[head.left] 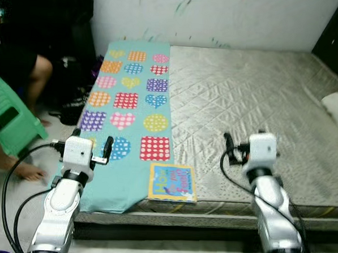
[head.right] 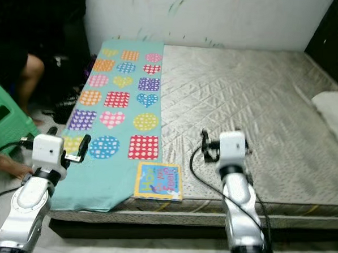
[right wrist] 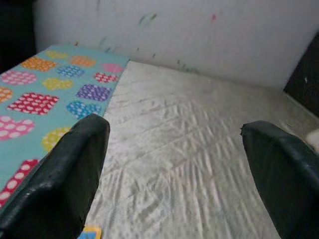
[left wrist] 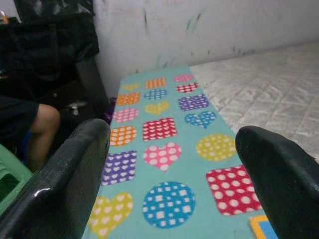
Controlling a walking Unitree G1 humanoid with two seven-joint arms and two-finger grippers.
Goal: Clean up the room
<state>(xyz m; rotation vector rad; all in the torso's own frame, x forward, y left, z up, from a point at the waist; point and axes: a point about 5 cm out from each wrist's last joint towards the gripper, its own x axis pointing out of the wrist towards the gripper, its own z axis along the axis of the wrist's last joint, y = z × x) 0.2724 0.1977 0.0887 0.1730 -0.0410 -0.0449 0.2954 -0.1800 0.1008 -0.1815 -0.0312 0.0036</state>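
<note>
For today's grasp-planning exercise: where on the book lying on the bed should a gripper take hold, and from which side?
Grip the book at its near edge, coming from the robot's side. It lies flat at the mattress front edge, partly on the blanket, so a finger could probably slip under there. The right gripper, open, looks nearer.

Some lettering can be read. The picture book [head.left: 173, 183] at the mattress's [head.left: 255, 102] front edge, just beside the teal blanket [head.left: 127, 110], carries lettering on its yellow-bordered cover, and "How" and "Feel" can be made out. The blanket bears only patterned hearts, circles and squares.
</note>
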